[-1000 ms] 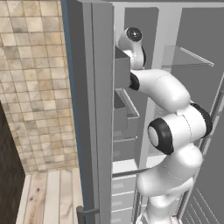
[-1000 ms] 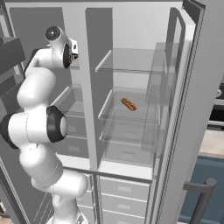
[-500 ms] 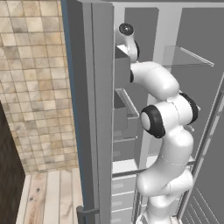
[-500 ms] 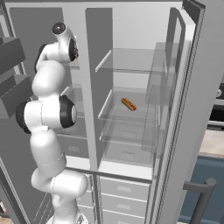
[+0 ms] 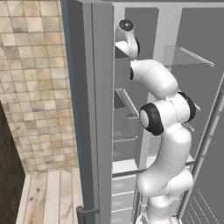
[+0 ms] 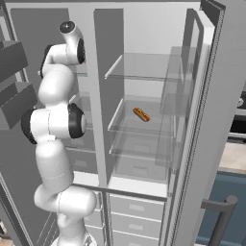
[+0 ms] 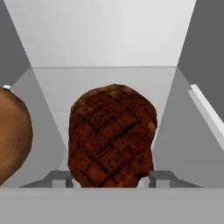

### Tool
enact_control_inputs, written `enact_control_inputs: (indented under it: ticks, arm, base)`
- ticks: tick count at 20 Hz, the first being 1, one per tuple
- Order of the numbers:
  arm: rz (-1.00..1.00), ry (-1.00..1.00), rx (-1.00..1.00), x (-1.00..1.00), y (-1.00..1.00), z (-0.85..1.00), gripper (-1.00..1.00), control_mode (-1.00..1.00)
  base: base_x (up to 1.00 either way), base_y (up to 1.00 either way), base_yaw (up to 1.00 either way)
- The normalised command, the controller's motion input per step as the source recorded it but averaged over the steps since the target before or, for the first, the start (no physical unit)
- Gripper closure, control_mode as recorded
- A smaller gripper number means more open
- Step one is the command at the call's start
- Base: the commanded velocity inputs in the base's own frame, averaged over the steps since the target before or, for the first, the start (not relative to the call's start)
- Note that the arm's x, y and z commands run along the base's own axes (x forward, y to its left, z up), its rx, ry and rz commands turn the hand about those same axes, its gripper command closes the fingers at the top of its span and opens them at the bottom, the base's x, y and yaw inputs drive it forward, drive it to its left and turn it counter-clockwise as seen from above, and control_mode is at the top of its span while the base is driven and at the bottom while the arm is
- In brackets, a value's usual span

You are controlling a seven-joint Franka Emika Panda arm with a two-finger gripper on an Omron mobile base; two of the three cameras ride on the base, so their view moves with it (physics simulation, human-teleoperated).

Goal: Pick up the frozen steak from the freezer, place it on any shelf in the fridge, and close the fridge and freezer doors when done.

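Hand view: the steak [image 7: 111,136], dark red-brown with a crosshatched surface, stands on a glass shelf [image 7: 109,81] of the freezer [image 5: 124,113]. Its lower edge is hidden behind a grey band at the bottom of the view. The gripper [image 7: 109,178] shows only as two grey fingertips [image 7: 59,177], one at each lower side of the steak and right against it; whether they grip it cannot be told. A rounded brown item [image 7: 13,135] at the left is cut off by the frame edge and cannot be identified.

Base views: the arm [image 5: 164,127] rises in a tall stack of bent joints and reaches up into the upper freezer, where the wrist passes behind the edge of the open freezer door [image 5: 98,109], hiding the gripper. In the fridge [image 6: 144,120], an orange-brown sausage [image 6: 141,114] lies on the middle glass shelf [image 6: 144,127]. The fridge door [image 6: 211,110] also stands open.
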Motion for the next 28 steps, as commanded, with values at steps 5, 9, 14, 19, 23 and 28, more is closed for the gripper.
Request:
enact_control_inputs:
  ticks: [5, 9, 14, 19, 23, 28]
  arm:
    - [0.0, 0.0, 0.0, 0.0, -0.01, 0.0, 1.0, -1.0]
    - [0.01, -0.05, 0.0, -0.22, 0.0, 0.0, 1.0, -1.0]
    - [0.04, -0.29, 0.02, -0.64, 0.0, 0.02, 1.0, -1.0]
    - [0.05, -0.41, 0.07, -0.93, 0.0, 0.15, 1.0, -1.0]
    - [0.07, -0.43, 0.14, -1.0, -0.05, 0.22, 1.0, -1.0]
    - [0.02, -0.37, 0.09, -1.0, -0.06, 0.63, 1.0, -1.0]
  base:
    - [0.0, 0.0, 0.0]
    - [0.0, 0.0, 0.0]
    - [0.0, 0.0, 0.0]
    - [0.0, 0.0, 0.0]
    - [0.0, 0.0, 0.0]
    - [0.0, 0.0, 0.0]
